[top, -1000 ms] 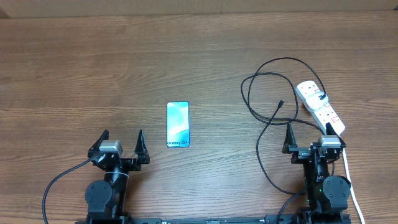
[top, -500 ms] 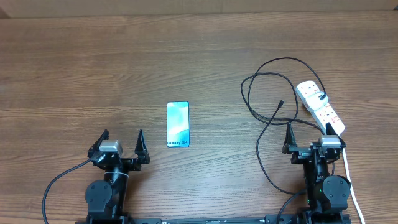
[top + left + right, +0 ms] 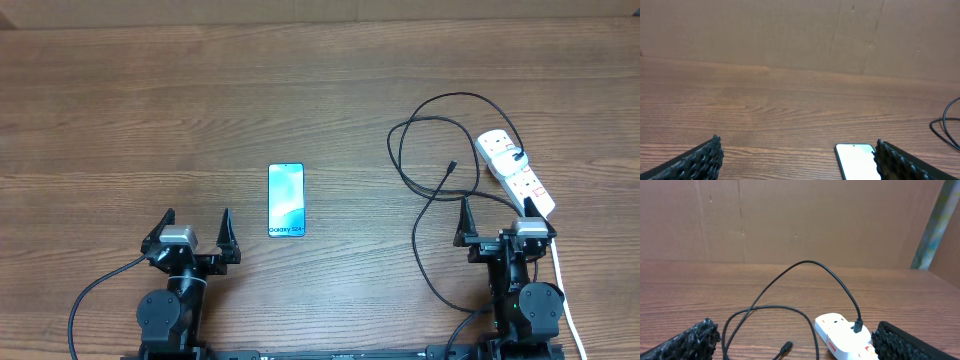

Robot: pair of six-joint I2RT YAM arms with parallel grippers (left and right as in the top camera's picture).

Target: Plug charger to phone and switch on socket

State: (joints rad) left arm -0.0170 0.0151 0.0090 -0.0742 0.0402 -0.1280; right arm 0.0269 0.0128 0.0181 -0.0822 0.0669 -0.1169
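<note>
Well, nothing is in hand yet: the left gripper (image 3: 197, 218) and the right gripper (image 3: 495, 214) both sit at my near edge of the table (image 3: 120, 110) with fingers spread wide and empty, which I read as a resting pose before any reach. The layout seems split by arm. The phone (image 3: 286, 201) lies flat, screen up, just beyond the left gripper, while the cable (image 3: 462, 95) and the power strip (image 3: 515, 172) lie on the right arm's side, the strip's near end close by its fingers. The phone's long axis runs straight away from me, with the printed end nearest me, so I judge its port faces the arms. The strip lies on a diagonal, far-left to near-right. One end of the cable is already plugged into the strip's far part (image 3: 857, 326); the rest loops loosely, and the connector tip (image 3: 452, 166) lies free on the wood between phone and strip, pointing away from me and not toward the phone, so it will need picking up and turning.
</note>
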